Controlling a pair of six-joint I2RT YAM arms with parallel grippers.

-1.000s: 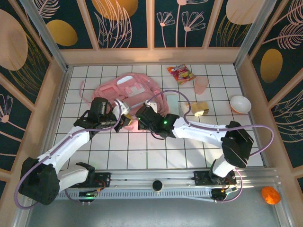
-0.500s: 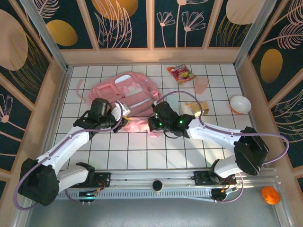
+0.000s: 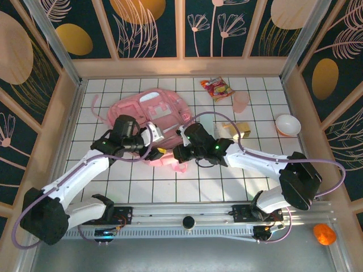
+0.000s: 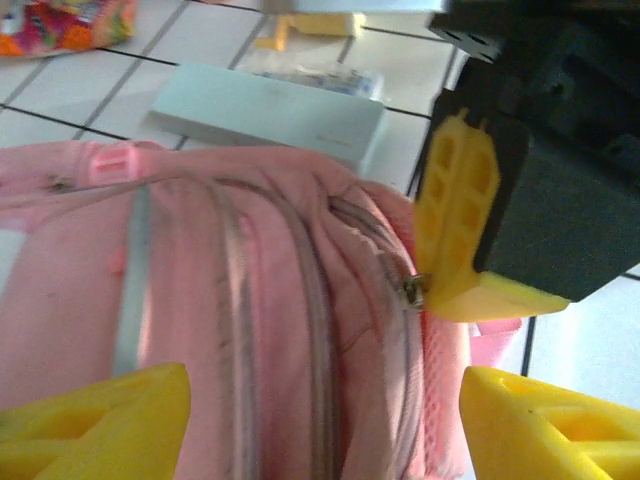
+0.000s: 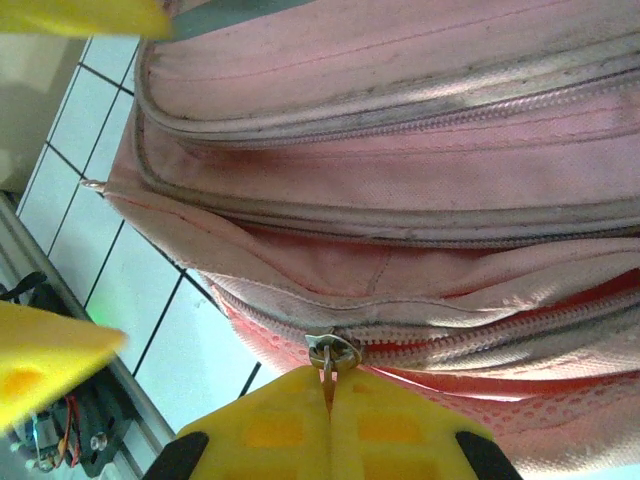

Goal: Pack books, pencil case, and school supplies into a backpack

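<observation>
Pink backpack [image 3: 148,113] is noted lying on the white-tiled table [image 3: 170,187], left of centre; the pale blue-green pencil case [image 4: 270,110] lies flat just beside its right edge; the small pale yellow block [image 3: 243,129] is set further right, apart. The right fingers [image 5: 330,400] are pressed shut on the zipper pull [image 5: 333,352] at the backpack's near corner; the left fingers [image 3: 159,144] are held spread wide over the pink fabric, nothing gripped.

White tiled table [image 3: 227,187] with pink backpack [image 3: 153,110], pale case [image 4: 270,105], snack packet [image 3: 217,88], bowl [image 3: 288,124]
</observation>
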